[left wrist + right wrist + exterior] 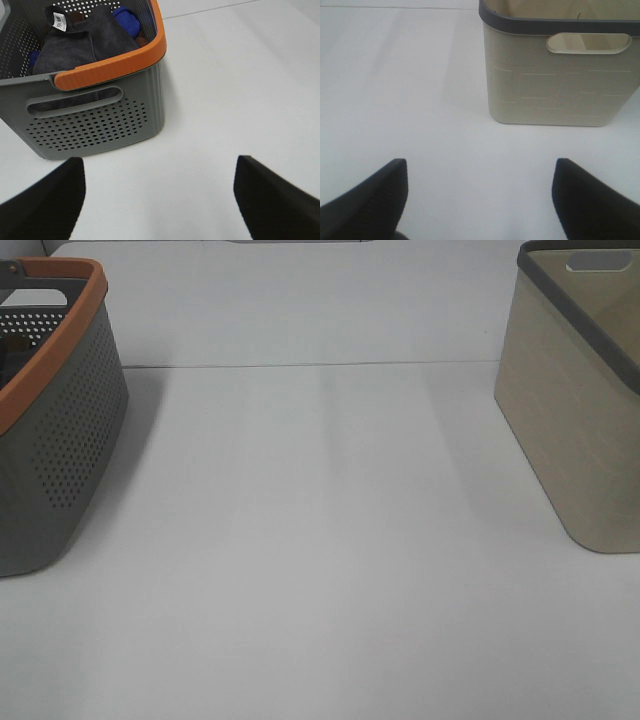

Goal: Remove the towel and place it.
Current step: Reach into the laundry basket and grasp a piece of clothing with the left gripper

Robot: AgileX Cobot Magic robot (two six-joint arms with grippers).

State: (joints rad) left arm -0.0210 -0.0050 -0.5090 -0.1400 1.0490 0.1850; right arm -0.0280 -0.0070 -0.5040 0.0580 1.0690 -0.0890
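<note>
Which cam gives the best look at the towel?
Left wrist: the towel lies heaped in the grey basket, with its white tag showing. Exterior high cuts that basket off at the frame edge, and no towel can be made out inside. Right wrist shows only the beige basket, no towel.

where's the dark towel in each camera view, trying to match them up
Exterior high: the towel cannot be made out; only the grey basket shows, at the left edge.
Left wrist: the towel lies inside the grey basket, white tag showing.
Right wrist: not in view; only the beige basket.
Shared landmark: the grey basket's orange rim links the exterior high and left wrist views.
</note>
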